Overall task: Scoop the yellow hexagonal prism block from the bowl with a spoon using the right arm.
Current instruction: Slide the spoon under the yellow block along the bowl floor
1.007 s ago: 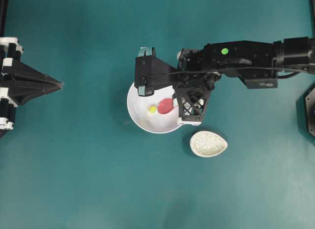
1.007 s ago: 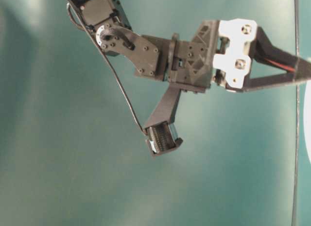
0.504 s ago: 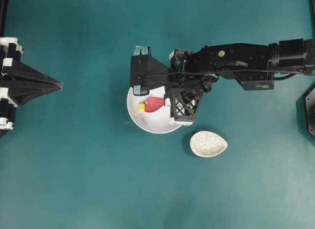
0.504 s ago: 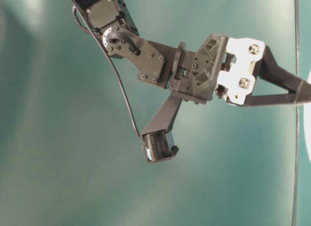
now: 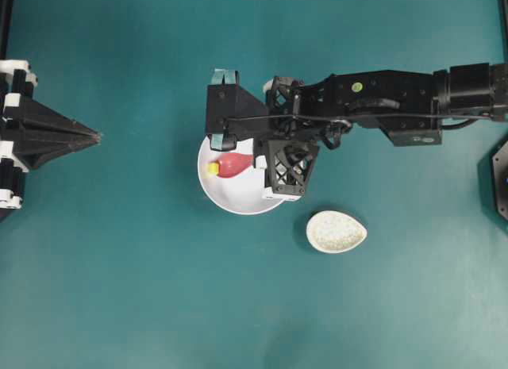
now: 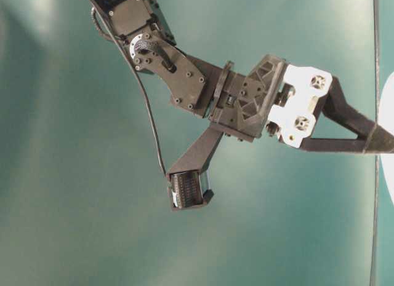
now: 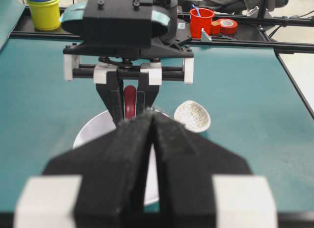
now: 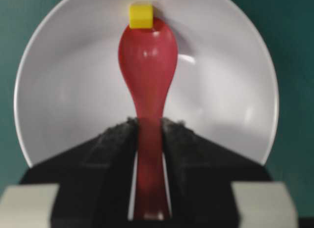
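the bowl (image 5: pixel 238 201) is set mid-table; the speckled dish (image 5: pixel 336 232) lies near it, to its lower right in the overhead view. the spoon (image 8: pixel 147 86) is held over the bowl, the block (image 8: pixel 141 15) touching its tip. the left gripper (image 5: pixel 94 136) is parked well apart at the left edge.

Black right arm (image 5: pixel 381 99), white-trimmed lattice, green dot

Even bright light; table-level view blurred; glare on spoon (image 8: pixel 147 61).
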Controlling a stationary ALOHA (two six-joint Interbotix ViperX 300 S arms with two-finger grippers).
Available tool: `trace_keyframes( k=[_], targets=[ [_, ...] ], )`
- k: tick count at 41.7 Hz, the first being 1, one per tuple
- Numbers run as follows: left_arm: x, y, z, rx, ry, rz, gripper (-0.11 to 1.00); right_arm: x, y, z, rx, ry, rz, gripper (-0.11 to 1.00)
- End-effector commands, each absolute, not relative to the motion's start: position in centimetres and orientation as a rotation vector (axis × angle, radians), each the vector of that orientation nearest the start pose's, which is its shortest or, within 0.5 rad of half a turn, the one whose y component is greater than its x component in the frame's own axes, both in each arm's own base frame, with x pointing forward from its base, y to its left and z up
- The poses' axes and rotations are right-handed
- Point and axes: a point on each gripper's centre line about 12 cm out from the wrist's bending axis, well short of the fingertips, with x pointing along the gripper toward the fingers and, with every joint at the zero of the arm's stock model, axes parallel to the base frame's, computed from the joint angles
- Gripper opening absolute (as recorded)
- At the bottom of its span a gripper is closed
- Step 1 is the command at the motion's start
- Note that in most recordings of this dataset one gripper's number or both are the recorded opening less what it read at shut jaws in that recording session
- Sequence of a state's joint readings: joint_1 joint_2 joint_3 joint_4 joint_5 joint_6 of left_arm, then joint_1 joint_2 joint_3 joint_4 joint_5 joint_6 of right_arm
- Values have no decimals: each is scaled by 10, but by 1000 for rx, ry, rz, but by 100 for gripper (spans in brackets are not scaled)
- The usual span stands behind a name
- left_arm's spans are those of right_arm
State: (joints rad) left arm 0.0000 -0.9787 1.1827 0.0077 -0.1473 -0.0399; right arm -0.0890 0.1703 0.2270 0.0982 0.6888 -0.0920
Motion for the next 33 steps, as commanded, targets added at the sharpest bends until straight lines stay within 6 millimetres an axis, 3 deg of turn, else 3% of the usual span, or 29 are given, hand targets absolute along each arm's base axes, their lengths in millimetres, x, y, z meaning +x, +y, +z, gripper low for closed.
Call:
trace_keyframes(
  k=[1,33],
  targets=[
    [198,0,284,-31,37,-1,0,446,-31,210,60,1021,-15,23],
    [198,0,285,-31,34,-1,0,444,-32,206,66,1027,-18,23]
  ],
)
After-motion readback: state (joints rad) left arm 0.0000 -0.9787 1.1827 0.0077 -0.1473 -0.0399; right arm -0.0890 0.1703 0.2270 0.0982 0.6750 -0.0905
